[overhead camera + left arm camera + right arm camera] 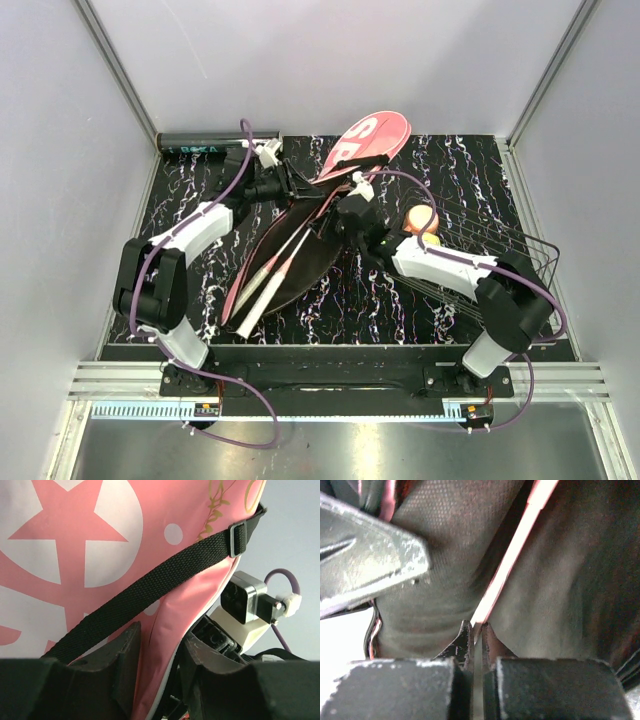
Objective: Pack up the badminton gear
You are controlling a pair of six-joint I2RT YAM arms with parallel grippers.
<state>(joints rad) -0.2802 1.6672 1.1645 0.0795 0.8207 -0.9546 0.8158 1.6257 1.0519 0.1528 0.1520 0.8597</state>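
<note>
The pink "SPORT" racquet cover [368, 143] lies open mid-table, its printed flap raised toward the back and its dark lining [300, 262] showing. Two racquets with white handles [262, 288] lie in it, handles sticking out toward the front left. My left gripper [290, 185] [161, 635] is shut on the pink cover [125, 530] near its black strap [165, 580]. My right gripper [345, 215] [476, 627] is shut on the thin shaft of a racquet, with dark lining [435, 580] on both sides. A long black tube [205, 146] lies at the back left.
A black wire basket [500, 262] lies on its side at the right, with a cup with a peach lid [422, 218] at its mouth, close to my right forearm. White walls enclose the mat on three sides.
</note>
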